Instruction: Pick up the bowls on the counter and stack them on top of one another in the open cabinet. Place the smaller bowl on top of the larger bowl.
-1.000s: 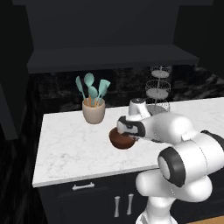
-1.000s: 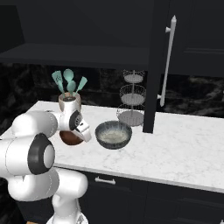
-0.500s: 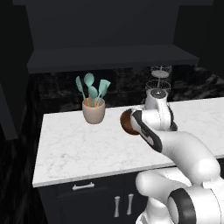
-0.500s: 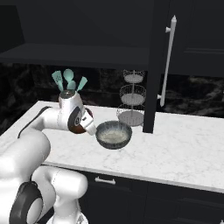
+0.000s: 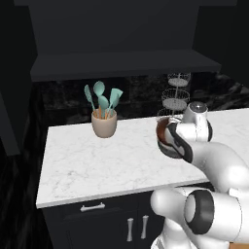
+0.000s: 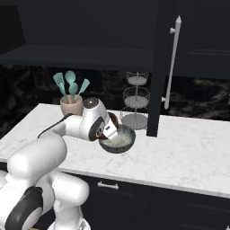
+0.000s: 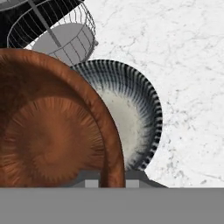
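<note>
Two bowls overlap: claw (image 6: 109,130) grips smaller bowl (image 7: 52,131) tilted above larger bowl (image 7: 131,118), near counter (image 6: 188,152) back edge.

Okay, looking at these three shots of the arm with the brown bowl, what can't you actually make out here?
- Larger bowl: left part hidden behind the smaller bowl, hand view; mostly behind the arm, left base view.
- Wire basket stand: cut off by the top edge, hand view.
</note>
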